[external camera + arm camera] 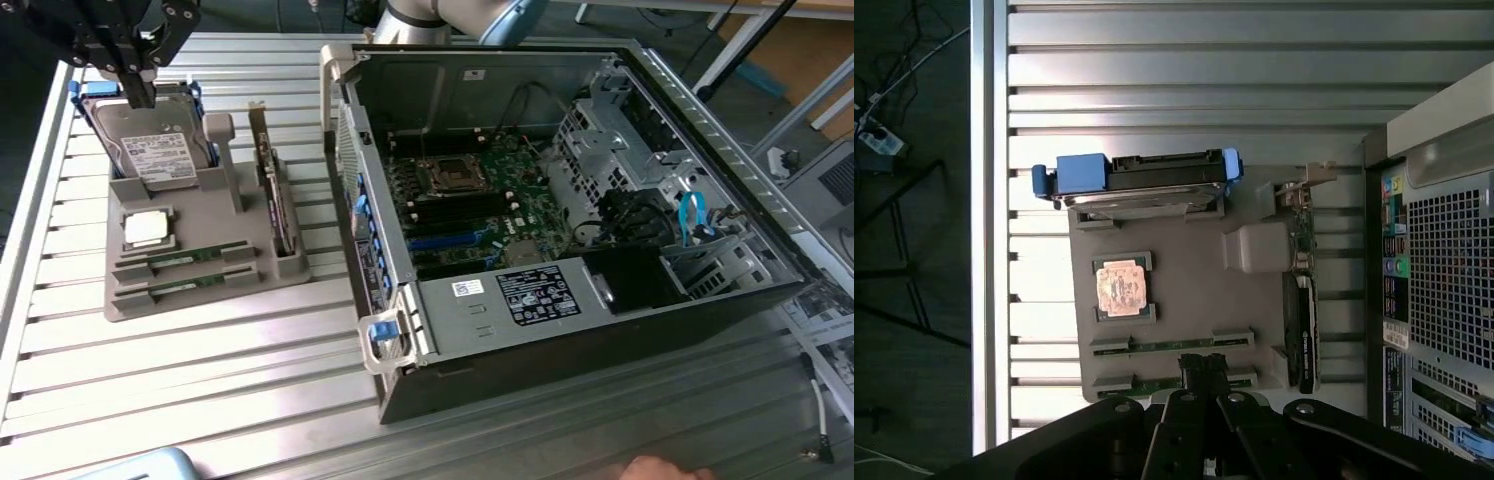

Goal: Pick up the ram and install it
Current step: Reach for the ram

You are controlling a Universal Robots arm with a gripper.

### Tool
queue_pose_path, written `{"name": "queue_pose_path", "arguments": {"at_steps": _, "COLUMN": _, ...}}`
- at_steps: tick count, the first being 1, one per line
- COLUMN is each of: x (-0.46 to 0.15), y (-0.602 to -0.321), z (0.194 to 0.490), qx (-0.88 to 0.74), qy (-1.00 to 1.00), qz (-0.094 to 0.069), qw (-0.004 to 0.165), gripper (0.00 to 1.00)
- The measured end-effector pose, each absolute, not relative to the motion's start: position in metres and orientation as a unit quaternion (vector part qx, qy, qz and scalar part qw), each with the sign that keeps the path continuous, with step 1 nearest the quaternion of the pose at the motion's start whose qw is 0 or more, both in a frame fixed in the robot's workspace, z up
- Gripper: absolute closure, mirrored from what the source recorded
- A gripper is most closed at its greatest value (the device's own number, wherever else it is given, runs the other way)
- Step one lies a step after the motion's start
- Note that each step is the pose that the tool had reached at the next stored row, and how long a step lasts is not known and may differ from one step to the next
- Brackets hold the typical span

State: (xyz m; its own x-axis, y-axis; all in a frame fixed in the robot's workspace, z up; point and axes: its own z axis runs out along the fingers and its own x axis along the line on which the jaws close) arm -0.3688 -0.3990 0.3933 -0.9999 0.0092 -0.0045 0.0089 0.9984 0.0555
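- A slatted metal table point(200, 380) point(1184, 60) carries everything; dark floor with cables lies beyond its edge in the wrist view.
- At the exterior view's far left, the gripper point(139, 88) point(1204, 372) hangs above a grey holder tray point(200, 225) point(1194, 300). Its fingers are pressed together and hold nothing.
- A hard drive point(158, 150) point(1144, 175) in a blue bracket stands upright at the tray's back end, below the gripper in the exterior view.
- A square silver processor point(147, 228) point(1122, 287) lies flat in its recess in front of the drive.
- The first ram stick point(183, 259) point(1172, 346) and the second ram stick point(183, 287) point(1144, 384) lie side by side in two slots at the tray's front end, both untouched. In the wrist view the fingertips overlap the second one.
- A dark expansion card point(276, 195) point(1304, 320) stands on edge along the tray's side nearest the computer.
- Just beside the tray, an open computer case point(534, 330) point(1444, 280) lies on its side, with a blue latch point(383, 335) at its near corner.
- Inside it sits a green motherboard point(494, 190) with an empty processor socket.
- Further to the exterior view's right, blue cables point(690, 215) loop beside the drive cage.
- A person's fingertip point(661, 468) shows at the bottom edge.
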Motion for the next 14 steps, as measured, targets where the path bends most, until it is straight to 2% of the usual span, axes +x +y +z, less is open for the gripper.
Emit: {"name": "queue_pose_path", "arguments": {"at_steps": 14, "x": -0.3688, "y": -0.3992, "z": 0.3878, "qx": 0.005, "qy": 1.000, "qz": 0.028, "qw": -0.004, "gripper": 0.89}}
